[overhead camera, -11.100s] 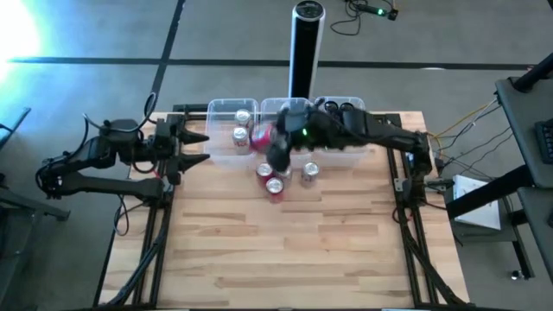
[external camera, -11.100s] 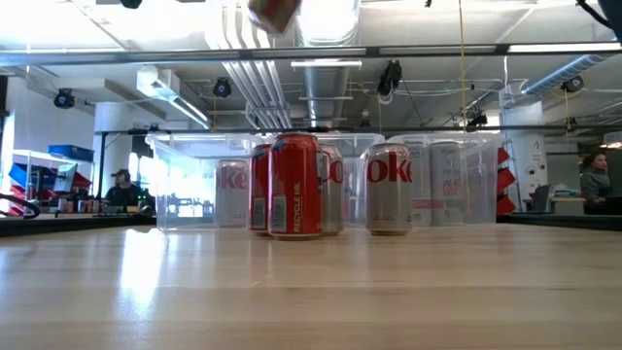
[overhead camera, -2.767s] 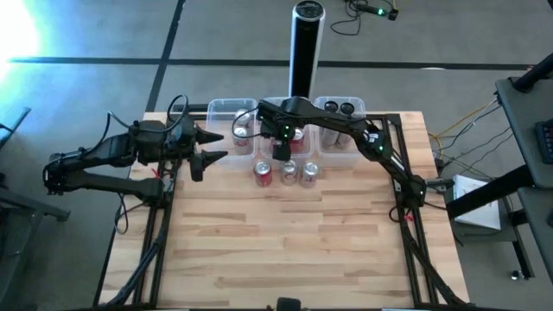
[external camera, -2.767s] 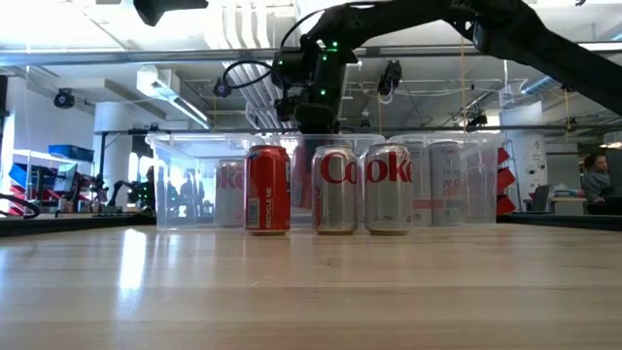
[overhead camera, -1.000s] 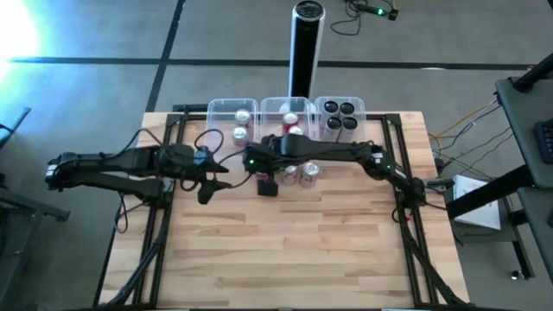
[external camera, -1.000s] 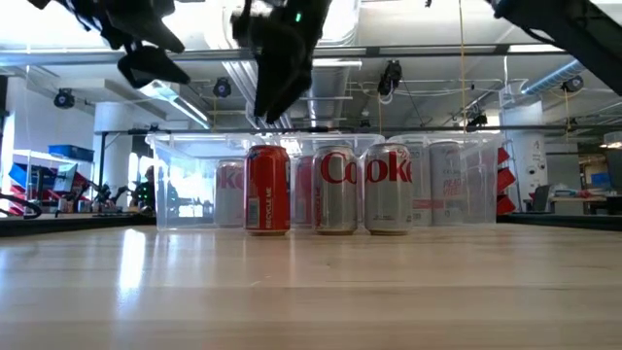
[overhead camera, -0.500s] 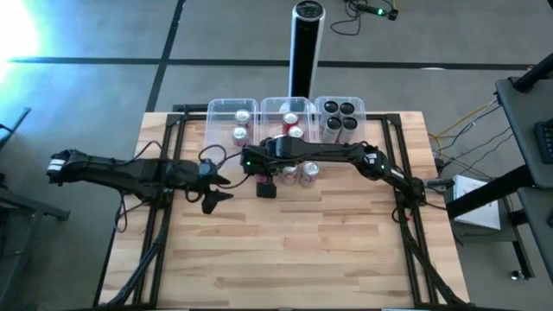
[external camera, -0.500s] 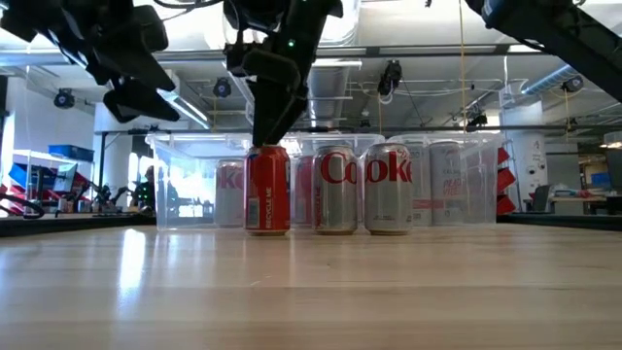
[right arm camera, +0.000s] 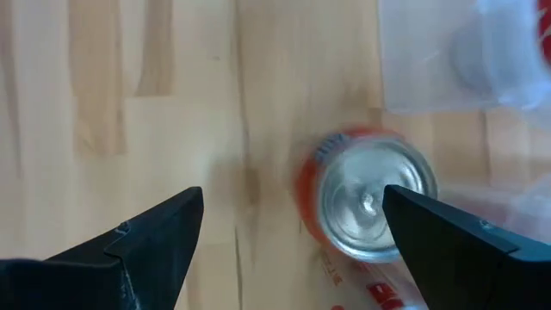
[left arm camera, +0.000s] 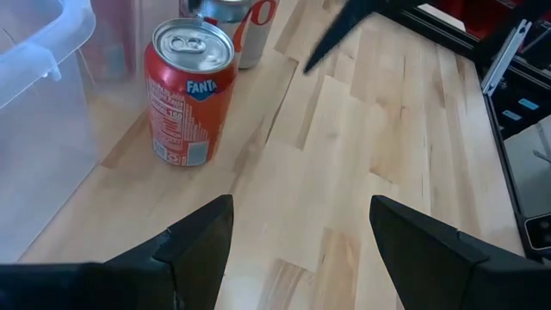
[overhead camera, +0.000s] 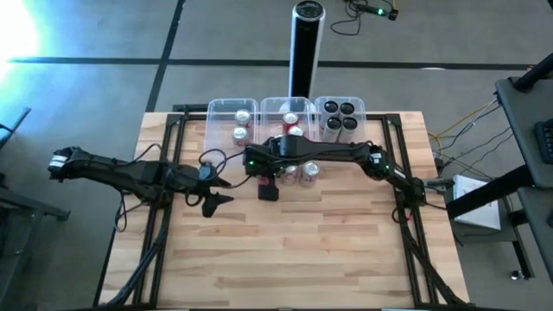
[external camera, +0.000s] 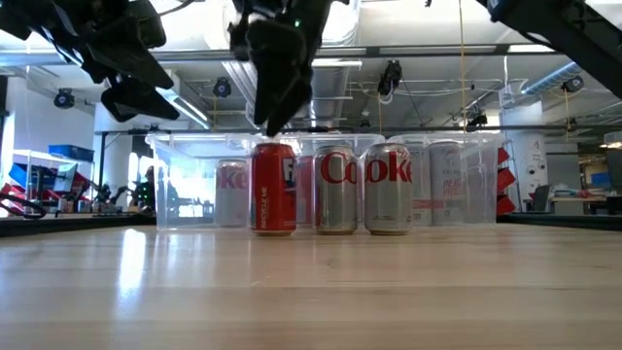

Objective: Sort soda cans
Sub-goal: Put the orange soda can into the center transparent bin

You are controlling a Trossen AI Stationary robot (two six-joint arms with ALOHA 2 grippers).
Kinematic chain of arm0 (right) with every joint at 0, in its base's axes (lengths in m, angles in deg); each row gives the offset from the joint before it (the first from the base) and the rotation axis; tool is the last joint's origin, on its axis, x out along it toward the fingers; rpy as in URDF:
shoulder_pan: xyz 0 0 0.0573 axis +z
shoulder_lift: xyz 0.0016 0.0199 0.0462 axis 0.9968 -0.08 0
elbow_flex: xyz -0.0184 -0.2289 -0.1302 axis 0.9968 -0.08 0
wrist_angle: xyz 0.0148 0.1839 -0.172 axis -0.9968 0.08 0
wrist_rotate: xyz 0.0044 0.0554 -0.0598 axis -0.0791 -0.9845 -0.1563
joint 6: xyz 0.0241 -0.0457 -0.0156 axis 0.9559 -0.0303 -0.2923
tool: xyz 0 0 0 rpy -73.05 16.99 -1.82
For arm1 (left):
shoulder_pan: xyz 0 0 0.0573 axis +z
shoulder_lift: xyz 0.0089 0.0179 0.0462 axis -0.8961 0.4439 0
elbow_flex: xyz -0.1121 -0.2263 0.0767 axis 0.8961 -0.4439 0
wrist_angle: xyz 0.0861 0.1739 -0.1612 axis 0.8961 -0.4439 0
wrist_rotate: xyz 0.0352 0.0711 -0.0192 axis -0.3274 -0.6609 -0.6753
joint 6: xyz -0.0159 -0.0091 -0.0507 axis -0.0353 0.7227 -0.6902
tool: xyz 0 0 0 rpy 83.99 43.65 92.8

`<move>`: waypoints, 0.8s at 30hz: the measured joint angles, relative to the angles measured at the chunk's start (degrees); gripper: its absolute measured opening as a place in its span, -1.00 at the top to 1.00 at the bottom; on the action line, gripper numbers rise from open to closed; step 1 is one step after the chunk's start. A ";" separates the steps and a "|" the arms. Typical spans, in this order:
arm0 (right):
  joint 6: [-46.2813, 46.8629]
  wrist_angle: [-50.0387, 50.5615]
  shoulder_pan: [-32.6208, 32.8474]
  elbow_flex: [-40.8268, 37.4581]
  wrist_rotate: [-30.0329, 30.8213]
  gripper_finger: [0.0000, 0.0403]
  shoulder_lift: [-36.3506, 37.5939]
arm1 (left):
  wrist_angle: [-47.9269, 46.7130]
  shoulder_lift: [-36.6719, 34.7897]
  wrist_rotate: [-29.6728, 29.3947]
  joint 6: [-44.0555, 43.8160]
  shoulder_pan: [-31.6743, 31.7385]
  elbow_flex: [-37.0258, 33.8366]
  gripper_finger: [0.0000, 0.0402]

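Right gripper (external camera: 277,122): my fingers spread wide, poised above the red can (external camera: 273,188) to straddle it.
Red can: centre frame, upright before the tubs (overhead camera: 233,110).
Left gripper (overhead camera: 216,191): fingers apart, waiting left of the can.

Glossy metal red can (left arm camera: 187,93), clear plastic tubs (overhead camera: 233,117), pale wood table (overhead camera: 294,250)

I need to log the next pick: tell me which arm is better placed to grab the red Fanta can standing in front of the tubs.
Right. The right gripper hangs directly above the red Fanta can, fingers open wide on either side of it. The left gripper, also open, sits farther off to the side.
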 joint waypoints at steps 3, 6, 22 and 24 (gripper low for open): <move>-0.25 -0.70 -0.28 0.00 2.27 -0.75 0.80 | 0.18 0.00 -0.02 0.50 0.00 0.00 -0.28; -1.85 -1.40 -0.73 0.00 3.50 -0.75 0.26 | 0.44 0.02 -0.03 0.80 0.02 0.00 -0.28; -4.01 -6.01 -1.89 -3.05 4.76 -0.75 -0.83 | 5.38 0.00 -0.13 0.10 0.02 0.00 -0.28; -5.04 -5.98 -1.81 -4.25 4.76 -0.75 -0.79 | 5.35 0.00 -0.15 0.10 0.02 0.00 -0.28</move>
